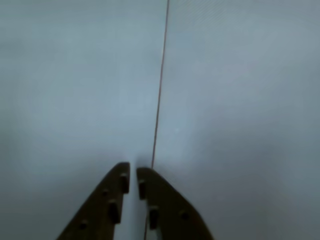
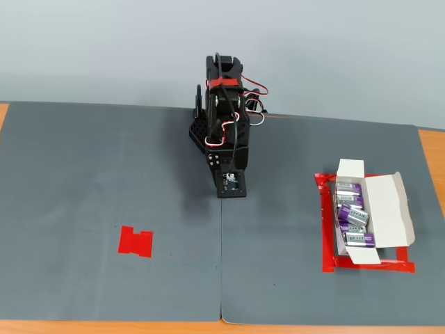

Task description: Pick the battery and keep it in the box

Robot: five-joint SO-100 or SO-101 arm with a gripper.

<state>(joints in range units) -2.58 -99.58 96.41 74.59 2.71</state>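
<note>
My gripper (image 1: 133, 172) shows from the bottom edge of the wrist view, its two dark fingers (image 1: 116, 192) shut with nothing between them, hanging just over the grey mat. In the fixed view the arm is folded at the back middle, with the gripper (image 2: 230, 193) pointing down at the mat seam. The white box (image 2: 389, 209) lies far to its right with its flaps open. Several purple and silver batteries (image 2: 351, 209) lie in a row inside it; I cannot tell one from another.
A red tape frame (image 2: 327, 236) outlines the box. A flat red tape patch (image 2: 135, 241) lies bare on the left mat. Two grey mats meet at a seam (image 1: 159, 100) under the gripper. Wooden table edge (image 2: 434, 174) shows at the right.
</note>
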